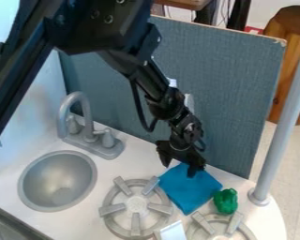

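Grey, ring-shaped and spoked, two toy burners are set at the near edge of the view: the left one (136, 205) is shown almost whole, while the right one (204, 223) is cut off by the bottom edge. Between them, a small white piece (172, 232) is cut off too. Just beyond, a bright blue cloth (189, 190) is laid on the white counter (131, 166), its left corner just beside a spoke of the left burner. A crumpled-looking green item (226, 201) is placed just beside the cloth's right edge, and farther right a pale upright pole (274, 145) is seated near the counter's rounded rim. To the left, a round grey sink (41, 180) is separated from the left burner by a strip of counter. At the cloth's far corner, the black gripper (179, 169) is pointed down with its fingers parted; whether any cloth is touched by them cannot be told. Behind it, more sideways room is seen toward the faucet (84, 112) than toward the blue-grey panel (237, 93). Part of that panel is hidden by the arm (168, 105), as are pale objects just behind it, too covered to be identified. Beyond, a wooden stool-like piece (296, 42) is cut off at the right.
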### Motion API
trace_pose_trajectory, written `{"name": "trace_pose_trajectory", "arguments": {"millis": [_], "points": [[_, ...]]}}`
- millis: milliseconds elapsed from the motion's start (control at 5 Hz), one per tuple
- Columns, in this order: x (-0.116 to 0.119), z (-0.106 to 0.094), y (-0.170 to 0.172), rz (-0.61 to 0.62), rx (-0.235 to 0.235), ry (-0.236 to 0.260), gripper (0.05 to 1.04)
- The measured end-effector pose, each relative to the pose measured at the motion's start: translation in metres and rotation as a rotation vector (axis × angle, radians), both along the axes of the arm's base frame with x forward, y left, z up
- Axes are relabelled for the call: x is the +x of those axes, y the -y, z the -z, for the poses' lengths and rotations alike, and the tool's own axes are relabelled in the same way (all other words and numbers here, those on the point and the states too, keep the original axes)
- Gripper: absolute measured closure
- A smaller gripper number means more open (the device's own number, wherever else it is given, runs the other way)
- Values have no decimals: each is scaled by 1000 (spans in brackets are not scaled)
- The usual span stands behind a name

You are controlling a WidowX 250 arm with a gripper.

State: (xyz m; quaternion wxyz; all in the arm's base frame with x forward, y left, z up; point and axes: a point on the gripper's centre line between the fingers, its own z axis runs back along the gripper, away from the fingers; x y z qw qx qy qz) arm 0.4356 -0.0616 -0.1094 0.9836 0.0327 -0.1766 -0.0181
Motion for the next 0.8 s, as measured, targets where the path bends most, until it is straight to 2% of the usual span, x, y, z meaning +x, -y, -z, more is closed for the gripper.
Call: {"name": "trace_pose_trajectory", "arguments": {"millis": [200,600,800], "points": [[-2,16,-1,-10,6,-25,83],[8,32,-6,-78,69,-1,83],[17,36,-14,-147,125,11,83]]}}
